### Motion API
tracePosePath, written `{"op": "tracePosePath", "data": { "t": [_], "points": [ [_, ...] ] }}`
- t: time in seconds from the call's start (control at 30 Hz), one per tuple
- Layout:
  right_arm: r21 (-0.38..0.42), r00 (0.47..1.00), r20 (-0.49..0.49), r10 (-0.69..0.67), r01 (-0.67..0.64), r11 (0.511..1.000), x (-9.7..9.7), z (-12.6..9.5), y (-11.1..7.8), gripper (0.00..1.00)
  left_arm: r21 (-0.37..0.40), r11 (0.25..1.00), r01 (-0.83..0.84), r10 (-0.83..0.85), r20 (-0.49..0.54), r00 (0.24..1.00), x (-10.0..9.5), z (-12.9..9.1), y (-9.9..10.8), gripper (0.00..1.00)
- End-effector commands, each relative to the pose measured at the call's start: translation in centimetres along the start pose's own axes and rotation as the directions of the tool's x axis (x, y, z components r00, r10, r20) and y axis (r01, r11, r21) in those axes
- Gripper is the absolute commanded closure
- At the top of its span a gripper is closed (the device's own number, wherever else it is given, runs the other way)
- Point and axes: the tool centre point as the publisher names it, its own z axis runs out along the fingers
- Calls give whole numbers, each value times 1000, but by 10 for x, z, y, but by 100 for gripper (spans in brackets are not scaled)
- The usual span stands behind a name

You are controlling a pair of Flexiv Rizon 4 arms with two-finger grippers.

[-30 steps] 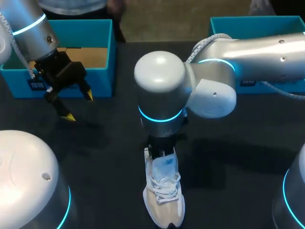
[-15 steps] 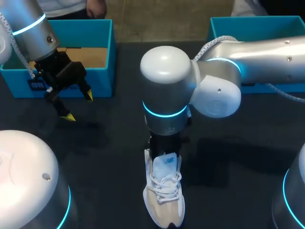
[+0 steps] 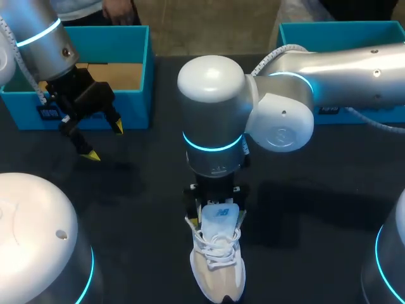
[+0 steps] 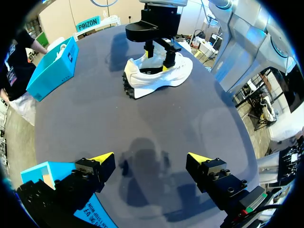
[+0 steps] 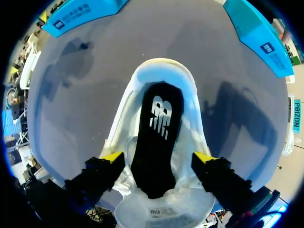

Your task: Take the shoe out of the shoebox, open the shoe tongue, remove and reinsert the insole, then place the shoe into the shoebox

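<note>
Shoe [image 3: 217,266]: upright on table [image 3: 145,209], 6 o'clock, out of shoebox [image 3: 142,76]. Insole [image 5: 156,133]: seated inside. Right gripper [image 3: 215,197]: wide, spreading the shoe's opening from within, likely poised for the insole. Left gripper [image 3: 105,142]: wide, empty, parked at 10 o'clock.

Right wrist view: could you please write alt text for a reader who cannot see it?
A white shoe stands on the dark table directly under the right gripper, whose open yellow-tipped fingers spread its opening from within, showing the black insole inside. Beyond the shoe, a blue shoebox sits at one table edge and another at the other.
</note>
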Motion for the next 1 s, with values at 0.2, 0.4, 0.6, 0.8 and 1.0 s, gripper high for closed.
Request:
{"op": "tracePosePath", "data": {
  "t": [0.2, 0.4, 0.6, 0.8, 1.0],
  "points": [
    [-5, 1000, 9, 10, -10, 1000, 6, -2, -4, 0, -3, 1000, 0, 0, -1, 1000, 0, 0, 0, 0],
    [-15, 1000, 18, 20, -20, 1000, 6, -7, -7, 0, -3, 1000, 0, 0, -1, 1000, 0, 0, 0, 0],
    [-30, 999, 47, 12, -10, 1000, 6, -14, 1, 0, -3, 1000, 0, 0, -1, 1000, 0, 0, 0, 0],
    [-24, 999, 47, -8, 9, 1000, 1, -11, 13, 0, -3, 1000, 0, 0, -1, 1000, 0, 0, 0, 0],
    [-17, 999, 50, -1, 2, 1000, -1, -13, 9, 0, -3, 1000, 0, 0, -1, 1000, 0, 0, 0, 0]
  ]
}}
